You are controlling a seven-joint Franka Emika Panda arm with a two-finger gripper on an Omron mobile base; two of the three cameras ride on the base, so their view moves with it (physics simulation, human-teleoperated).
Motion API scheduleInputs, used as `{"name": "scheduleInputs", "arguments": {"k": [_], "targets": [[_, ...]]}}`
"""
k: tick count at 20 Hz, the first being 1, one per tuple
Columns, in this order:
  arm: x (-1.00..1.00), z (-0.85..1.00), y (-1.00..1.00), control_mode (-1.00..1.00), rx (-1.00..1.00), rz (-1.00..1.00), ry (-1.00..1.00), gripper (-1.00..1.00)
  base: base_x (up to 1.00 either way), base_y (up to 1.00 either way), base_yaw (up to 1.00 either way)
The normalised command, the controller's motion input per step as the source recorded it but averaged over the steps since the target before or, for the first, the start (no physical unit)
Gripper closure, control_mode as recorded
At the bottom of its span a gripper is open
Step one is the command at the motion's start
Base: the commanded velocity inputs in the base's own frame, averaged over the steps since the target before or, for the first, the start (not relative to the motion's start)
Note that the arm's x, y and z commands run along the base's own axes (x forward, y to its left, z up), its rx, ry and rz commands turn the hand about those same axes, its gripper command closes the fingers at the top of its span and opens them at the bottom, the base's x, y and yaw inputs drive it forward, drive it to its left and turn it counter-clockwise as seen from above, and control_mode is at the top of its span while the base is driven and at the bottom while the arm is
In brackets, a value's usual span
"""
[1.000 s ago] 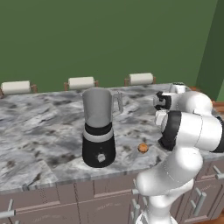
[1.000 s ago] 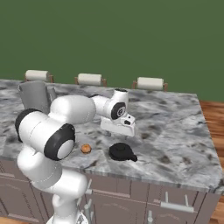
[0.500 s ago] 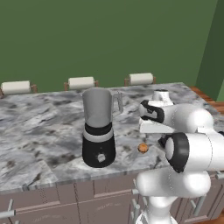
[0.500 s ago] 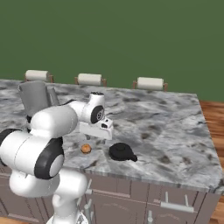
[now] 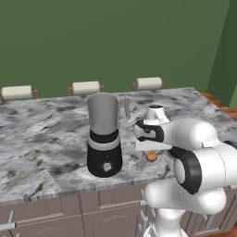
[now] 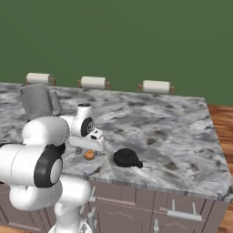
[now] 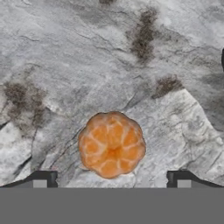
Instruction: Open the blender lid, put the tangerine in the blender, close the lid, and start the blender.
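The blender stands on the marble counter with its grey jar open at the top; in the right base view the blender shows behind my arm. The tangerine lies right of the blender's base, near the counter's front edge. My gripper hangs just above the fruit, open and holding nothing. In the hand view the tangerine sits centred between the spread fingertips of the gripper. The blender lid lies on the counter, a short way right of the tangerine and the gripper.
Three stools with white padded backs stand behind the counter's back edge before a green wall. Cabinet drawers run under the front edge. The counter ends at the right over a wooden floor.
The arm has swung left, away from the lid lying on the counter, and now hovers over the tangerine. The lid, tangerine and blender have stayed put.
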Motion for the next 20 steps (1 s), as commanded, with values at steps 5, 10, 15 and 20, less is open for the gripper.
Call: {"name": "scheduleInputs", "arguments": {"k": [5,10,15,20], "targets": [[0.19,-0.11,0.0,-1.0,0.0,0.01,0.0,-1.0,0.0,0.0,0.0],[0.07,-0.15,0.0,-1.0,0.0,0.0,0.0,-1.0,0.0,0.0,0.0],[0.0,-0.32,0.0,-1.0,0.0,0.0,0.01,-1.0,0.0,0.0,0.0],[-0.04,-0.32,0.0,-1.0,0.0,0.0,0.02,1.0,0.0,0.0,0.0]]}}
